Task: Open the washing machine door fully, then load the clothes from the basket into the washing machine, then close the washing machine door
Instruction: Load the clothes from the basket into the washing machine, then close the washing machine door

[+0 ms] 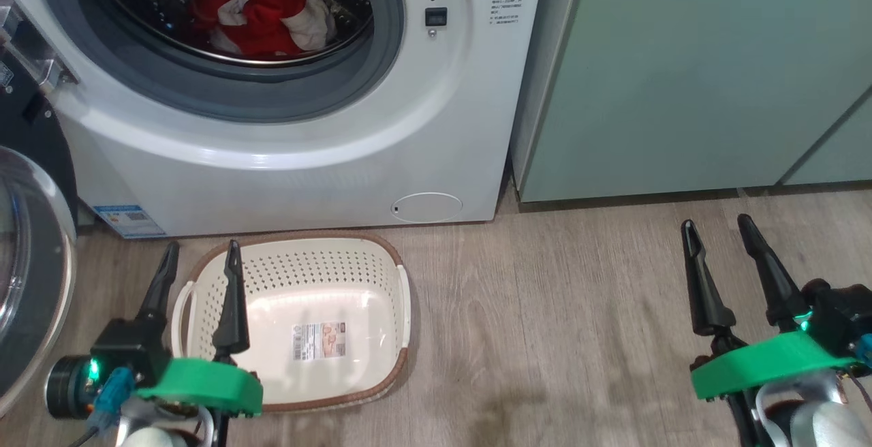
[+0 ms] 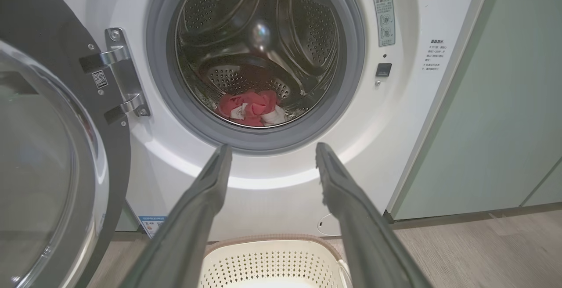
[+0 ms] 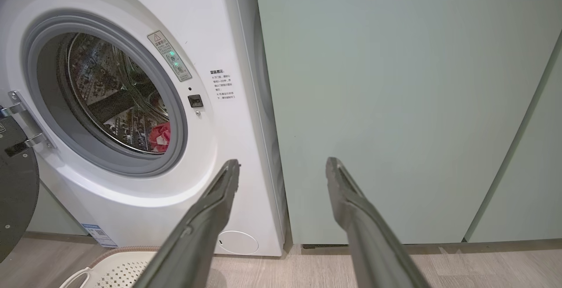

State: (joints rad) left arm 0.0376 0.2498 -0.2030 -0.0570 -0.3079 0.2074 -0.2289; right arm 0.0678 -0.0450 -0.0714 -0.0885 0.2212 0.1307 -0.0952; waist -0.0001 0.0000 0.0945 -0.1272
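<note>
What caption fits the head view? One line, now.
Clothes in the washer, basket empty on the floor, door open, left gripper and right gripper open.

The wood-look floor [image 1: 545, 338] carries the cream basket [image 1: 320, 266], under and just beyond the left fingers [image 1: 234, 297], and the washing machine [image 1: 272, 181] farther past them.

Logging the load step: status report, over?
Left tool, right tool open, empty. Clothes in washing machine; basket empty. Door open, not yet closed. No obstruction seen.
</note>
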